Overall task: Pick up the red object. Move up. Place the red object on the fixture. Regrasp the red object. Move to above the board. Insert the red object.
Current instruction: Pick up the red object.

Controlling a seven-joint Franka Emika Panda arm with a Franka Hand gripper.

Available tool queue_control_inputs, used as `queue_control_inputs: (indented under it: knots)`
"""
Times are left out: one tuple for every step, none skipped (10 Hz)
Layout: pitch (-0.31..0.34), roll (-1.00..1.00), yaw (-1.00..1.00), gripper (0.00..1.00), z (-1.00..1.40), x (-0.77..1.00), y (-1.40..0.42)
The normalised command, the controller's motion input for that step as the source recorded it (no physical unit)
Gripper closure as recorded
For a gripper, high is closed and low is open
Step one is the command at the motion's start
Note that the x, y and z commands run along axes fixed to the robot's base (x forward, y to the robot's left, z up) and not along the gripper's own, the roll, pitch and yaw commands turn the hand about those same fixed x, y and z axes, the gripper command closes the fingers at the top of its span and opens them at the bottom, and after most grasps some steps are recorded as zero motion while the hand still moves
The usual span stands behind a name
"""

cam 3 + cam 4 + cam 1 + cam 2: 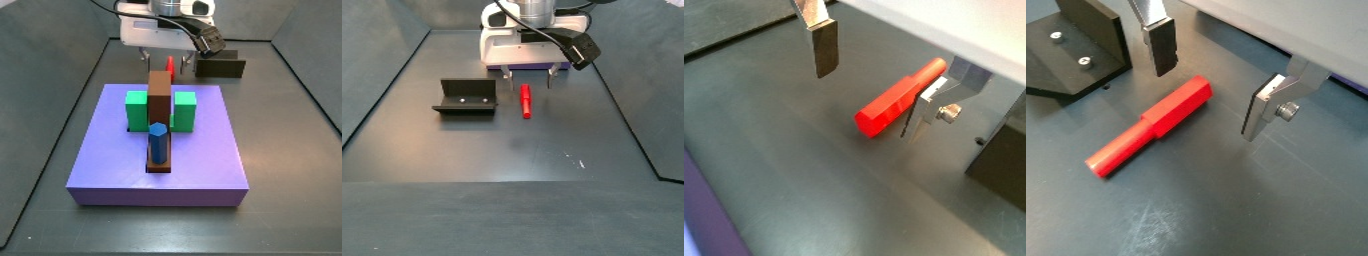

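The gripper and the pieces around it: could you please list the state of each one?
Gripper: jaws open, low over the floor, straddling the red stick's end.
Red stick: lying flat on the floor, not held.
Fixture: standing on the floor, nothing on it.
Board: carries green blocks, brown bar, blue peg.

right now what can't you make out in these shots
- Red object: in a side view, partly hidden behind the brown bar.
- Board: mostly hidden in the side view showing the fixture; in a wrist view only a lavender strip, cut by the edge.
- Fixture: cut off at the edge in both wrist views.
- Gripper: jaws open around the red object; its height above the floor can't be judged.
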Motion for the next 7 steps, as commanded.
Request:
queue_control_inputs:
  knots:
    - [0.0, -0.06, 0.0, 0.0, 0.02, 0.0, 0.13]
    - [-0.01, -0.06, 0.0, 0.0, 0.0, 0.0, 0.0]
    - [-0.01, -0.05, 0.0, 0.0, -0.03, 0.0, 0.0]
    - [-0.011, -0.03, 0.0, 0.0, -0.09, 0.0, 0.0]
    - [-0.007, -0.03, -0.01, 0.0, -0.09, 0.0, 0.0]
    - [0.0, 0.0, 0.0, 0.0, -0.07, 0.0, 0.0]
    - [0.0, 0.0, -0.01, 0.0, -0.1, 0.0, 0.0]
